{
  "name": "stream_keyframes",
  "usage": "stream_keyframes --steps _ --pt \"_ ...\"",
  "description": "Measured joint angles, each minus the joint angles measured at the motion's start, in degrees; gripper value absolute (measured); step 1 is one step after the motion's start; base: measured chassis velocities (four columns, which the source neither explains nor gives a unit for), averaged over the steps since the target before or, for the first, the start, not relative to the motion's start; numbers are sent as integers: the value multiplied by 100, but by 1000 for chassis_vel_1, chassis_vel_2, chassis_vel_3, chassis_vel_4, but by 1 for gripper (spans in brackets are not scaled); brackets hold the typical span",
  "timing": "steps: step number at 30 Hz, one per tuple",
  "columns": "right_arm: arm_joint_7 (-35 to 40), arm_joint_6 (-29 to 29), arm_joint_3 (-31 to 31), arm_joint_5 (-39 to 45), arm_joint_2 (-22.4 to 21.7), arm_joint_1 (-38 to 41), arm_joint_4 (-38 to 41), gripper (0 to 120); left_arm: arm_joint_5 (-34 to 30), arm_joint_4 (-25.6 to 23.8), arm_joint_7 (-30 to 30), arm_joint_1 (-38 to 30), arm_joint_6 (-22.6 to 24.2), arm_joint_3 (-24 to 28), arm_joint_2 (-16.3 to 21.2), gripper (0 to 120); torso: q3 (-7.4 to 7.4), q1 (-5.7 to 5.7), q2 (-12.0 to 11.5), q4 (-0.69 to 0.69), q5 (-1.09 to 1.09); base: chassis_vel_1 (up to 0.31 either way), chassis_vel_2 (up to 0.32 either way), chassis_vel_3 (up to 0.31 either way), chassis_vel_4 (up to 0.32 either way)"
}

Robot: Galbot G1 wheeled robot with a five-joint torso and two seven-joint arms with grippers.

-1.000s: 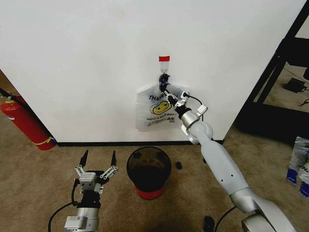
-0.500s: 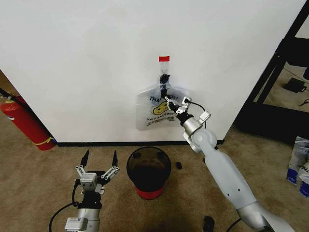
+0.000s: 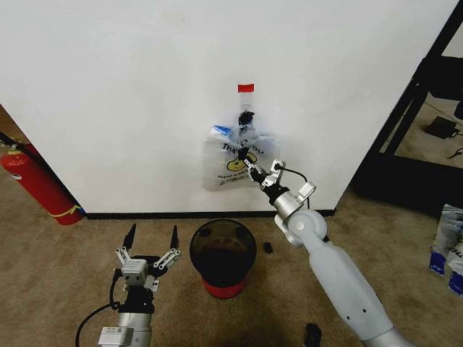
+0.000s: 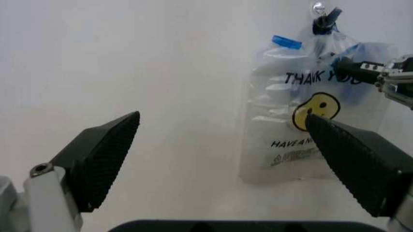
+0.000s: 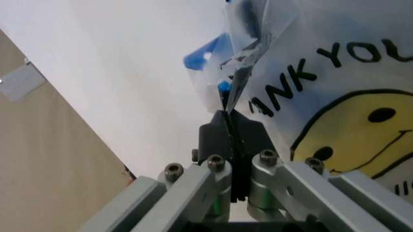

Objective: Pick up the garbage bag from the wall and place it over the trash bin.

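The garbage bag (image 3: 230, 163), clear plastic with a yellow smiley and "THANK YOU" print, hangs from a black hook (image 3: 246, 116) on the white wall (image 3: 130, 87), under a red tape strip (image 3: 246, 87). My right gripper (image 3: 247, 161) is shut on a bunched fold of the bag (image 5: 348, 96); the pinch shows close up at the right gripper (image 5: 227, 121). The black trash bin (image 3: 223, 256) with a red base stands on the carpet below. My left gripper (image 3: 151, 242) is open, low and left of the bin. From the left gripper (image 4: 221, 117) the bag (image 4: 303, 125) is seen ahead.
A red fire extinguisher (image 3: 36, 181) leans against the wall at the left. A black shelf frame (image 3: 419, 94) stands at the right, with packaged items (image 3: 448, 249) on the floor near it. A small dark object (image 3: 268, 247) lies right of the bin.
My right gripper has come down and away from the wall with the bag in it. The bag's top has bunched up under the hook. The left arm has barely moved.
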Motion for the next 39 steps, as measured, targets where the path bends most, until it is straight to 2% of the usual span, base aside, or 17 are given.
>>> stream_keyframes --steps 23,39 --pt "-133 86 72 -542 -95 -954 418 0 22 68 6 -24 -27 103 12 100 0 0 0 0 1 0 0 0 0" --pt "-350 308 407 -1567 -200 -2133 1150 0 -70 84 8 -118 -56 196 121 100 0 0 0 -1 1 0 0 0 0"
